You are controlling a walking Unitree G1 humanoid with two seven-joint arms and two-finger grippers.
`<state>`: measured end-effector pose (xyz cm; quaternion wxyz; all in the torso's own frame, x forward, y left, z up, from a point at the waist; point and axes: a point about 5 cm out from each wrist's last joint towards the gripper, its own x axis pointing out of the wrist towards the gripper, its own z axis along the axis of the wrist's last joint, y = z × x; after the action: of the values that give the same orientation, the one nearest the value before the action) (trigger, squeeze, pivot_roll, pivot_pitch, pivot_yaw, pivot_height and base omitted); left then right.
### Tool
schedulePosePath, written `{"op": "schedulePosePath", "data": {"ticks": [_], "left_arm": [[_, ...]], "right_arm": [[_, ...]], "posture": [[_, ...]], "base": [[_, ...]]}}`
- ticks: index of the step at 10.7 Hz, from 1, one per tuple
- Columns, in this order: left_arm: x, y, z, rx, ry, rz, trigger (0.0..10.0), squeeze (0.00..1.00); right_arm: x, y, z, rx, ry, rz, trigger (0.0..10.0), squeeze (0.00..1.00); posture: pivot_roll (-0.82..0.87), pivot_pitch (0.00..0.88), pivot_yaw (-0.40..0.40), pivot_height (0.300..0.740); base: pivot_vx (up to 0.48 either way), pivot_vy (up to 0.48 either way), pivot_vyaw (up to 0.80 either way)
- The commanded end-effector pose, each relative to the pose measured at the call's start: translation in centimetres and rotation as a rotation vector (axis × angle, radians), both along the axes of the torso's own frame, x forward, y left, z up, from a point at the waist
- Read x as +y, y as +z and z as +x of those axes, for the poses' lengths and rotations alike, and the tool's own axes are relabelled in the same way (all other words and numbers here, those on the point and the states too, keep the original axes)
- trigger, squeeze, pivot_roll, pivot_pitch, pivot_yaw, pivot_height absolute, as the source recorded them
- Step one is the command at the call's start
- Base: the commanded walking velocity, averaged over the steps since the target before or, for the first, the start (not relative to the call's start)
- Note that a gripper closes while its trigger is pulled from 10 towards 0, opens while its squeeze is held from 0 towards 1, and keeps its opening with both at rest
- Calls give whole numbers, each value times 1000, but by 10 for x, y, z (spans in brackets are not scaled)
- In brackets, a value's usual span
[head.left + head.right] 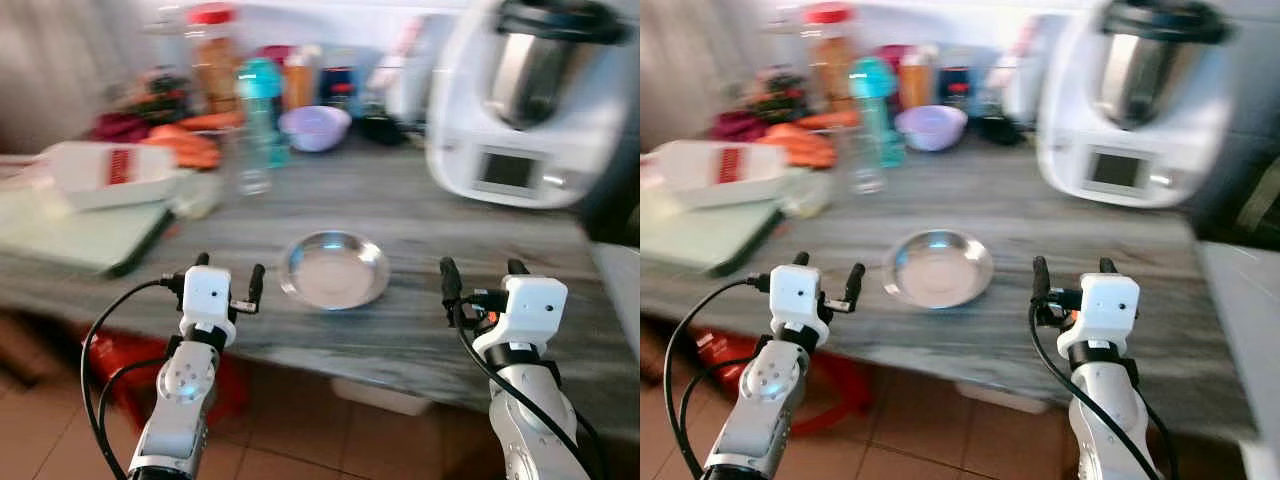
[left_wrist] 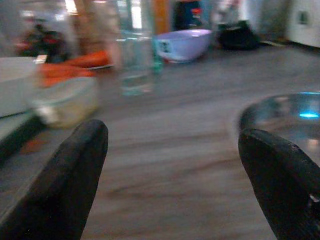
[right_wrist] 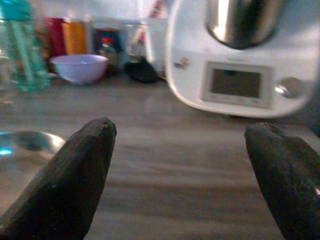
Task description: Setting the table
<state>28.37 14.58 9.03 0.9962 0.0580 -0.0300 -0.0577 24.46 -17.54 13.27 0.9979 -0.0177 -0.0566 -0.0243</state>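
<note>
Grey wood-grain counter in a kitchen, seen while the head camera is blurred. Left gripper and right gripper hover at the near counter edge, each with fingers spread apart and holding nothing. Between them, near the front edge, sits the empty steel bowl, probably the piece to be set; the flanking arms suggest an approach not yet committed to either side. Farther back stand a clear glass, a teal bottle, a lilac bowl and, to the right, a white cooking machine, partly cut off. Rear clutter of jars and orange items is too smeared to identify.
</note>
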Motion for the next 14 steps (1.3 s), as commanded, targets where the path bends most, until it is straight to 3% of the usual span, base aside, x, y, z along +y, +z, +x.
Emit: {"op": "schedulePosePath", "data": {"ticks": [1, 4, 9, 14], "left_arm": [[-3, -2, 0, 7, -9, 10, 10000, 0], [-2, -3, 2, 19, -14, 14, 10000, 0], [-4, -1, 4, 21, -27, 20, 10000, 0], [-2, 0, 5, 23, 1, 9, 10000, 0]], "right_arm": [[-1, -2, 1, 13, 1, 11, 10000, 937], [-2, -6, 4, 27, 11, 12, 10000, 643], [-1, -8, 7, 36, 9, 19, 10000, 620], [-6, -4, 14, 26, -12, 30, 10000, 600]], "posture": [[26, 0, 14, 740], [31, 0, 15, 740], [32, 0, 12, 740], [29, 0, 6, 740]], "base": [[0, 0, -800], [0, 0, 0], [0, 0, 0], [-277, 0, 0]]}}
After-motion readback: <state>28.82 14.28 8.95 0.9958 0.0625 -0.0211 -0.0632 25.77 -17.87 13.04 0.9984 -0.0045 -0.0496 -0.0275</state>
